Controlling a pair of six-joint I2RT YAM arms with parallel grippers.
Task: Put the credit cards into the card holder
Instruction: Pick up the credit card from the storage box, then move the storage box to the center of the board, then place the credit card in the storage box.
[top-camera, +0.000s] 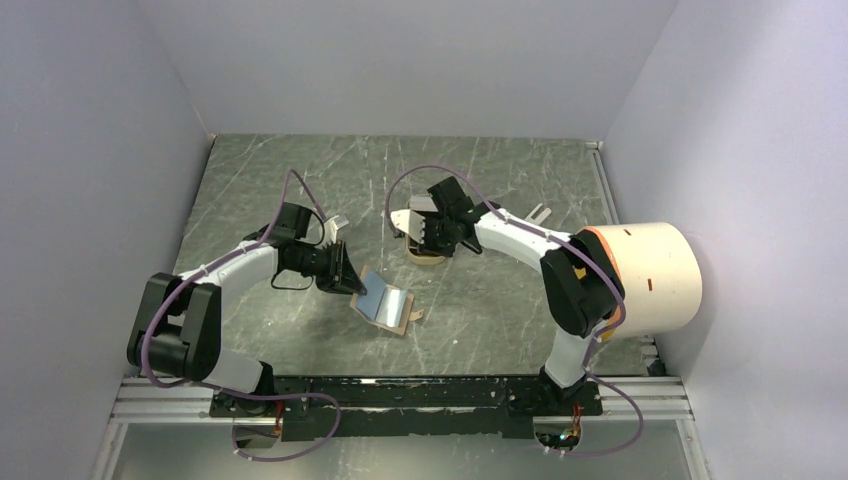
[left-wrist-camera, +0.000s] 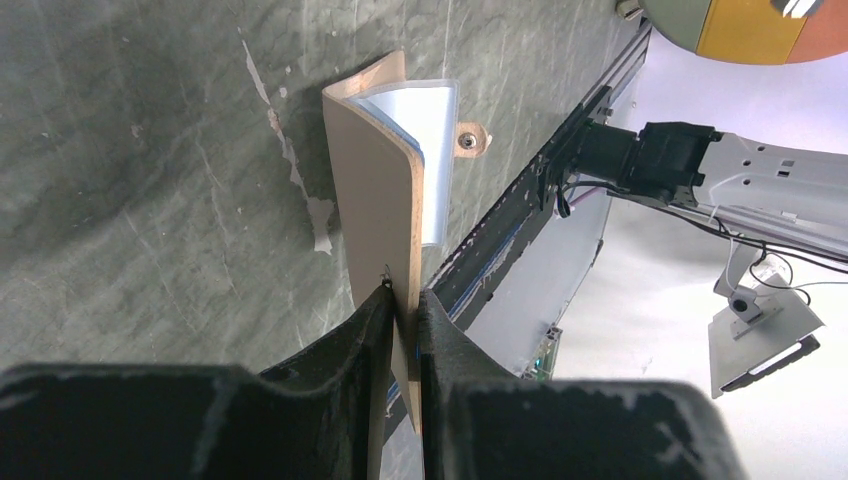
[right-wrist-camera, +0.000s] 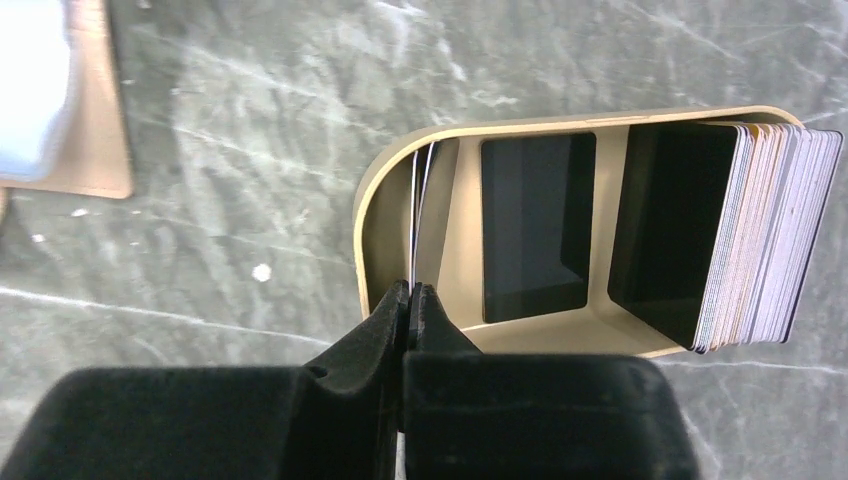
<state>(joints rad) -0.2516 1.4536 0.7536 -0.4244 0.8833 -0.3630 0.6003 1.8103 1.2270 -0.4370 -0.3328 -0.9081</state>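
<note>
The open card holder (top-camera: 385, 305) lies mid-desk (top-camera: 500, 180), silver lining up, long axis left to right, tab pointing right. The left fingers (left-wrist-camera: 365, 335) pinch its tan left flap. Farther back, the right fingers (right-wrist-camera: 385, 325) pinch a credit card (right-wrist-camera: 414, 210) standing on edge in the tan tray (right-wrist-camera: 366, 215).

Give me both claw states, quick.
Left claw: closed on the card holder.
Right claw: closed on thin credit cards standing in the tray.

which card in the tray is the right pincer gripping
The thin pale card on edge at the tray's rounded end, clamped by the right pincer. The middle black card and the thick stack stand apart, untouched.
</note>
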